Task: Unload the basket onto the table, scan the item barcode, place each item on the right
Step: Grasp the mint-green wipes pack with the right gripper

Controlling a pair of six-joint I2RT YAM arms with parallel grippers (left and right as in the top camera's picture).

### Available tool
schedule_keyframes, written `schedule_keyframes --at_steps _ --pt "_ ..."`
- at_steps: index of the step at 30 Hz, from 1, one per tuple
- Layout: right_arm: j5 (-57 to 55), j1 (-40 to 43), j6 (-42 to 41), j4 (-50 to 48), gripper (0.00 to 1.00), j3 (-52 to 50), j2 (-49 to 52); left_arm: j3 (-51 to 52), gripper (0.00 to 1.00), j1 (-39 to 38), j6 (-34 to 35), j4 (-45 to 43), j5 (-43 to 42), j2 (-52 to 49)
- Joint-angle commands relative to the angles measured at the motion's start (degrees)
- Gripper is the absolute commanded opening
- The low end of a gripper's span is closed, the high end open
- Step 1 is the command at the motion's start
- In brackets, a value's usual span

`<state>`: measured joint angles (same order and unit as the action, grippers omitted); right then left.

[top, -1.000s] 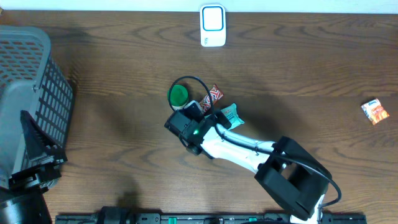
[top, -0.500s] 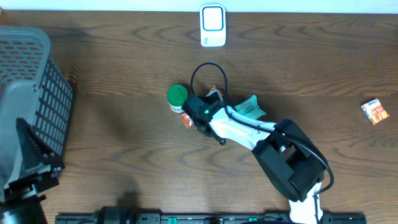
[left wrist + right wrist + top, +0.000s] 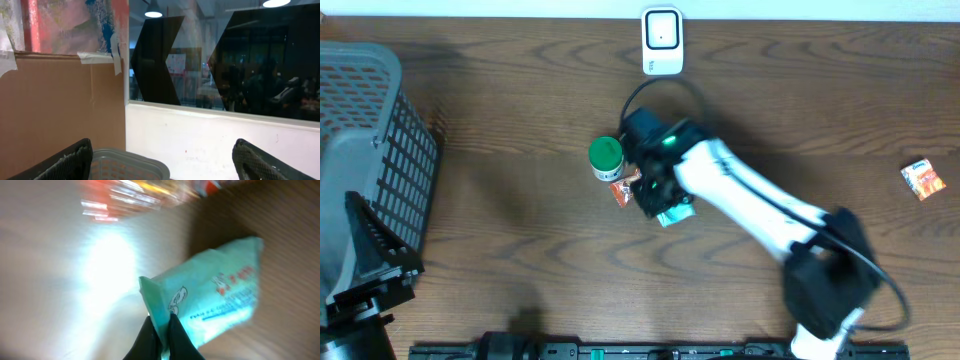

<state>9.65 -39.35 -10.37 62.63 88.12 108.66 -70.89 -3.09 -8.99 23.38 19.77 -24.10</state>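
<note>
Short of the scanner (image 3: 661,40), teal packet (image 3: 215,300) pinched by 1 edge in clenched right gripper (image 3: 161,330), seemingly to leave its printed face bare for presenting; left gripper (image 3: 160,160) released, parked farther off.

Dark wood-grain table (image 3: 500,120), nothing fancy. Taking the green-lidded tub (image 3: 606,155) near the middle as the reference point: a small red-orange packet (image 3: 619,192) lies just on its near side, pretty much touching it. The white scanner (image 3: 661,40) stands beyond the tub and a bit to the right, at the table's far edge. Another little orange packet (image 3: 923,180) is way off to the tub's right, all alone. A grey mesh basket (image 3: 370,150) sits far to its left, at the table's end.
</note>
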Motion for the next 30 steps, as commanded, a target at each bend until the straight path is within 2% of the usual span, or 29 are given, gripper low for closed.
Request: schedule_keyframes --at_steps 1,5,11,16,20,23,24,26,30 --pt "21.33 6.08 4.96 0.74 0.01 1.11 -4.17 -0.09 0.89 0.28 0.07 -0.26 -0.24 0.42" --pt "39.3 13.94 13.33 0.57 0.01 0.26 -3.67 -0.09 0.89 0.31 0.09 -0.26 -0.24 0.42" --pt "54.21 23.54 20.37 -3.76 0.01 -5.7 0.07 -0.09 0.89 0.31 0.09 -0.26 -0.26 0.42" --pt "64.39 29.88 21.64 -11.91 0.01 -12.35 5.86 -0.02 0.89 0.31 0.09 -0.2 -0.26 0.42" --pt "58.64 34.16 21.57 -13.64 0.01 -13.11 9.79 0.42 0.89 0.31 0.09 -0.04 -0.26 0.42" --pt "48.26 38.75 20.13 -13.38 0.02 -13.11 10.49 0.87 0.89 0.28 0.09 -0.04 -0.26 0.42" --pt "45.07 40.17 19.17 -13.33 0.06 -13.0 10.36 1.03 0.89 0.28 0.09 -0.04 -0.24 0.42" --pt "38.14 44.13 17.16 -12.7 0.29 -12.0 9.97 1.53 0.89 0.28 0.09 -0.07 -0.26 0.42" --pt "37.55 48.57 16.17 -10.51 0.59 -9.27 9.92 2.32 0.89 0.28 0.09 -0.11 -0.26 0.42"
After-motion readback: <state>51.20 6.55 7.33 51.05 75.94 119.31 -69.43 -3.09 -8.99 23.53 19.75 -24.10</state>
